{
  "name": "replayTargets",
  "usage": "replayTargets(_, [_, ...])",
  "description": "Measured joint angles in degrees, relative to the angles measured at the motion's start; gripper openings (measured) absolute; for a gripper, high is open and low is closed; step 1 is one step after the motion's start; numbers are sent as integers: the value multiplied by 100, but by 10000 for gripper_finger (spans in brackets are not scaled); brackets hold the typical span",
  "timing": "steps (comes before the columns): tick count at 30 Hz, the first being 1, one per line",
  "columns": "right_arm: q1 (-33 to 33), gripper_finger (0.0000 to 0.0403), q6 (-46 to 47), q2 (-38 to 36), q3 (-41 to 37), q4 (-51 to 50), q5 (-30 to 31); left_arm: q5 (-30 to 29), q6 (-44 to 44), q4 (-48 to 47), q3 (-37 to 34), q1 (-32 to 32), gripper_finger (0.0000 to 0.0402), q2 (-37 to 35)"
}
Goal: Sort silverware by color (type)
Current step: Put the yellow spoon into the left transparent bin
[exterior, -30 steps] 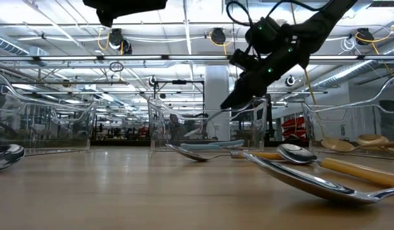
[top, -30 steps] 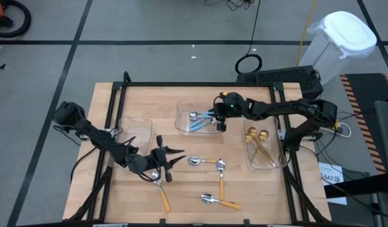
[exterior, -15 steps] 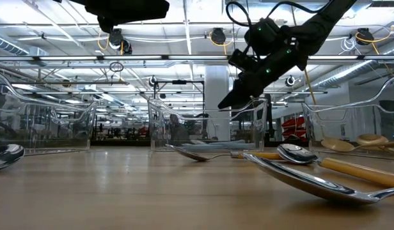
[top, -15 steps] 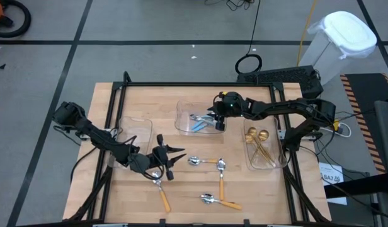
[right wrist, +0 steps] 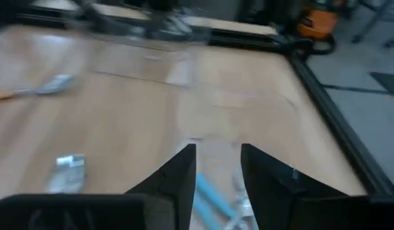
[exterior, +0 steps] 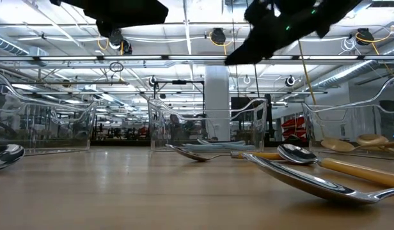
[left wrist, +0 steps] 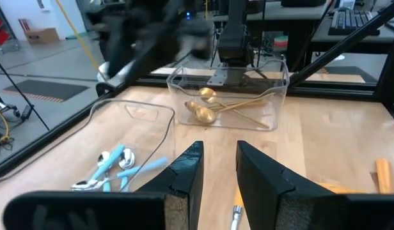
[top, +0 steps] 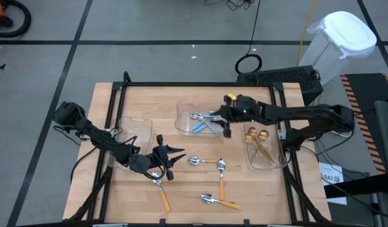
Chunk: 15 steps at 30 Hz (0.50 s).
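Sorting is well underway. The blue-handled spoons (top: 203, 120) lie in the clear plastic middle tray (top: 181, 108), and the all-gold round-bowled spoons (top: 259, 144) sit in the clear right-hand tray (top: 250, 163). The clear left-hand tray (top: 138, 120) looks empty, while the orange-handled spoons (top: 220, 178) are scattered loose on the wooden table (top: 150, 98), so by my read that colour is what remains.

The right gripper (top: 226, 125) hovers at the middle tray's right edge, fingers parted and holding nothing. The left gripper (top: 162, 159) hangs over one orange-handled spoon (top: 161, 193) near the front, fingers spread, nothing gripped.

The left wrist view looks past the open fingers (left wrist: 184, 171) to both filled trays. The low view shows spoons lying flat on the table and the right gripper's fingertip at the top.
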Motion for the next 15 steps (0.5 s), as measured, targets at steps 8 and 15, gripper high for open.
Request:
replayTargets(8, [1393, 120, 839, -487, -4, -1452, 9, 10, -531, -190, 0, 0, 93, 0])
replayTargets(15, [2836, 120, 1820, -451, -378, -1425, 874, 23, -1221, -401, 6, -107, 93, 89])
